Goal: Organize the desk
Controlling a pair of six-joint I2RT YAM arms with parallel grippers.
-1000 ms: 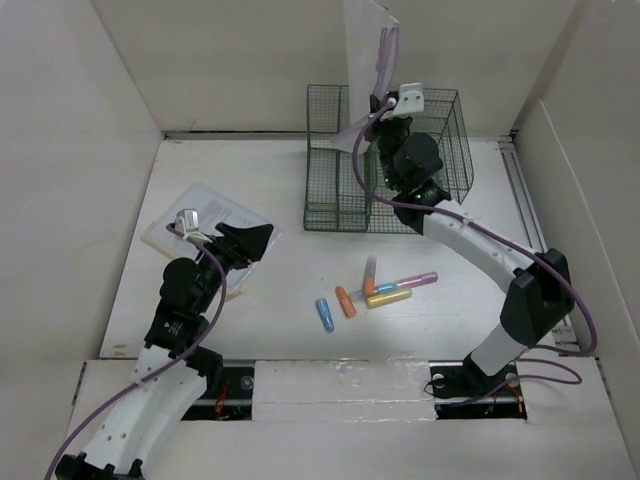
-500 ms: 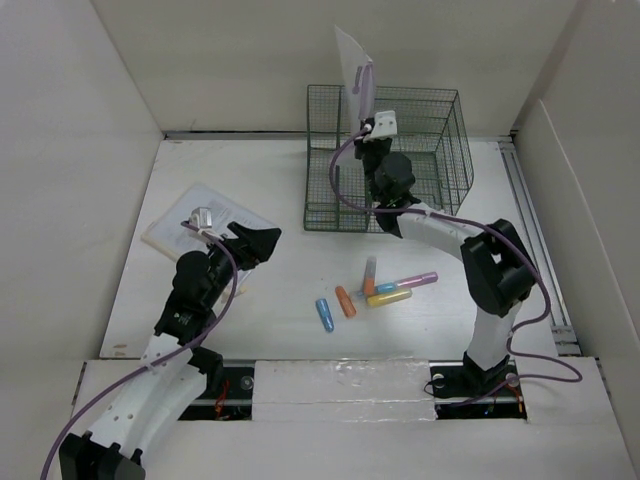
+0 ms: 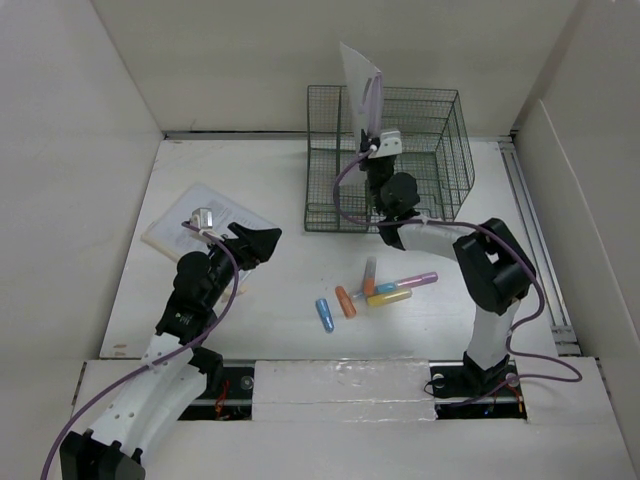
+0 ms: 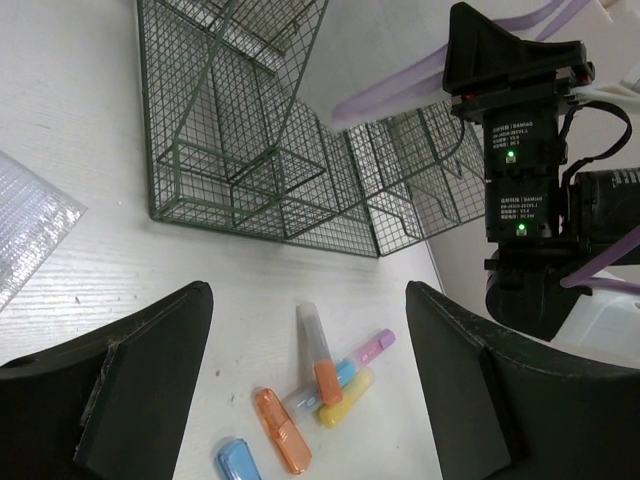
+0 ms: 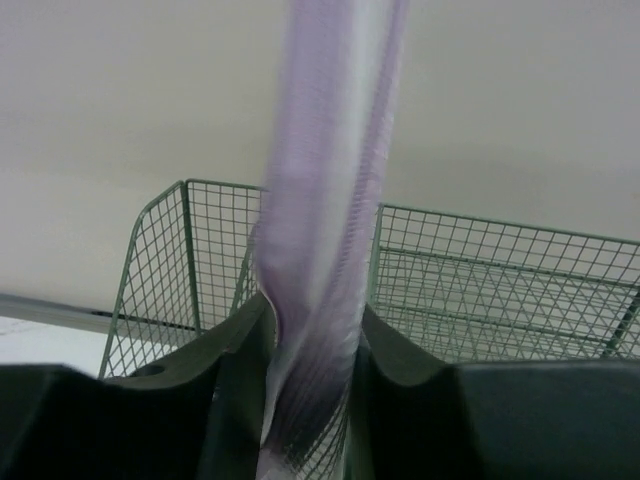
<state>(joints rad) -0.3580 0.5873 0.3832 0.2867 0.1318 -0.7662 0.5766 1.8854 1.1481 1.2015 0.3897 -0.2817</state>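
My right gripper (image 3: 372, 112) is slightly open around a thin white booklet with a purple spine (image 3: 358, 72) and holds it upright over the dark green wire basket (image 3: 445, 150). In the right wrist view the booklet (image 5: 328, 200) is between the fingers (image 5: 235, 380), with the basket (image 5: 500, 290) behind. My left gripper (image 3: 262, 241) is open and empty above the white desk (image 3: 280, 290). In the left wrist view it (image 4: 308, 292) looks down on several loose highlighters (image 4: 316, 360) in front of the basket (image 4: 250, 150).
The highlighters (image 3: 370, 292) lie in a cluster at the desk's middle front; a blue one (image 3: 324, 314) is apart to the left. A plastic-sleeved paper sheet (image 3: 205, 205) lies at the left, under my left arm. White panel walls surround the desk.
My right arm has folded inward and brought the booklet down and slightly left over the basket. My left gripper shifted a little to the right, then stayed still.
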